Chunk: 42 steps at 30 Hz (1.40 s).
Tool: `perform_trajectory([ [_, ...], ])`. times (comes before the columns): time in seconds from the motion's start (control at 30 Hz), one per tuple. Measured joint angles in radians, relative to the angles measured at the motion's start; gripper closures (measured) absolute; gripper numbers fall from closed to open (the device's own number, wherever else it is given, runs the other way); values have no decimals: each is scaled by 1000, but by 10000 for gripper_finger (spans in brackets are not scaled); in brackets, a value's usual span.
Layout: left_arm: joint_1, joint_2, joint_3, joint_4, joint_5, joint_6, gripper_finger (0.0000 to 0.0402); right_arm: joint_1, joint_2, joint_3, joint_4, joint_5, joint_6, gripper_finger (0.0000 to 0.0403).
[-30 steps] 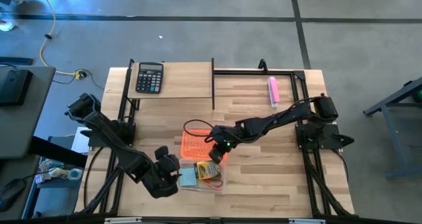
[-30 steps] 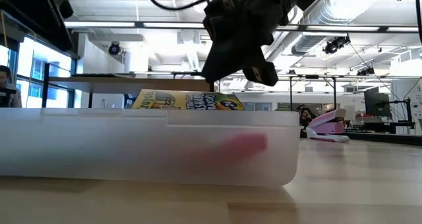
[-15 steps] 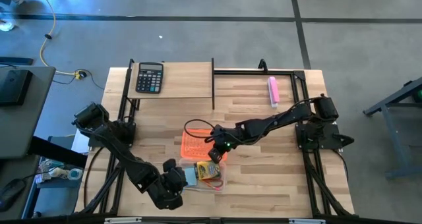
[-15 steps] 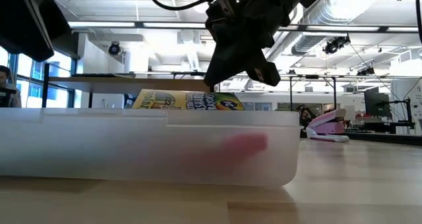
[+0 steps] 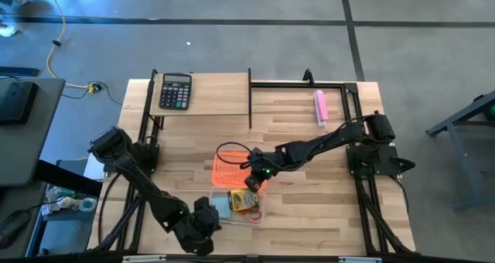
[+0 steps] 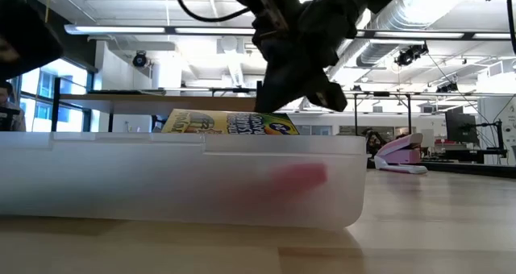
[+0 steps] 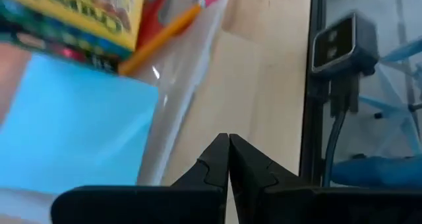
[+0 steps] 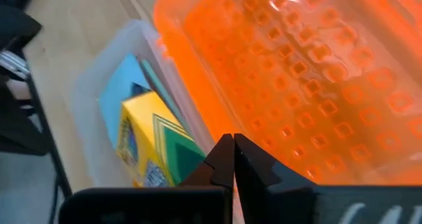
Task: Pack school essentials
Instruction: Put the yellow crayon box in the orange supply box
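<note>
Packing looks mostly done: yellow-green crayon box (image 5: 244,200) and light-blue square notepad (image 5: 222,207) sit in the clear plastic bin (image 8: 89,92), just below the right end effector (image 5: 253,179). Both end effectors are pressed together, empty; the left end effector (image 7: 228,159) hangs beside the bin. The orange perforated lid (image 8: 310,72) probably goes on next.

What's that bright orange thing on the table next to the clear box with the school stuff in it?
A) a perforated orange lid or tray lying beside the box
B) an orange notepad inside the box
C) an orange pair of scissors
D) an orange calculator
A: the orange lid is a flat piece patterned with small square holes, lying on the table right beside the clear box.
</note>
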Motion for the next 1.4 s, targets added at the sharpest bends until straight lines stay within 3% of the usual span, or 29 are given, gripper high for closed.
perform_trajectory([
  [0.53,19,132,0,93,17,-58,401,34,19,0,-26,-38,43,403],
  [1.27,117,139,0,200,-13,-38,401,77,27,0,-26,-90,117,403],
  [1.4,124,139,0,205,-25,-35,401,77,23,0,-61,-10,114,403],
])
